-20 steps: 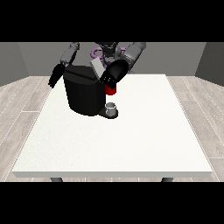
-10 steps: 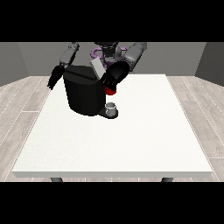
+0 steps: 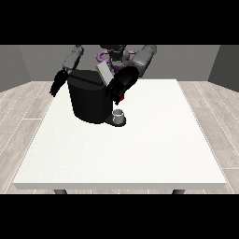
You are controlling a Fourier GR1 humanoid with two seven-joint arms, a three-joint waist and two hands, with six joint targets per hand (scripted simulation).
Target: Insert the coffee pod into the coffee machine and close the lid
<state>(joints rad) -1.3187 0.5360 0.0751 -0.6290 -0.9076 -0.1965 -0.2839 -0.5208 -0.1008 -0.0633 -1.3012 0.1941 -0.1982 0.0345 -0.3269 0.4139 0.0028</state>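
- Large white table (image 3: 140, 154).
- Black box-shaped coffee machine (image 3: 88, 100), its grey lid (image 3: 104, 73) raised; a grey thing (image 3: 119, 115) sits at its base.
- Hand at the view's right (image 3: 122, 85) hovers at the machine's top; finger state: cannot tell.
- Hand at the view's left (image 3: 58, 83) hangs beside the machine; fingers unclear.
- Likely step: inserting; next, close the lid.

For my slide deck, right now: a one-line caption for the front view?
Humanoid behind white table: hand at view's right over black coffee machine, other hand hanging beside it.

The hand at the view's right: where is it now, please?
In the front view, the hand at the view's right is at the upper right of the black coffee machine, above the small grey cup and just over a red thing at the machine.
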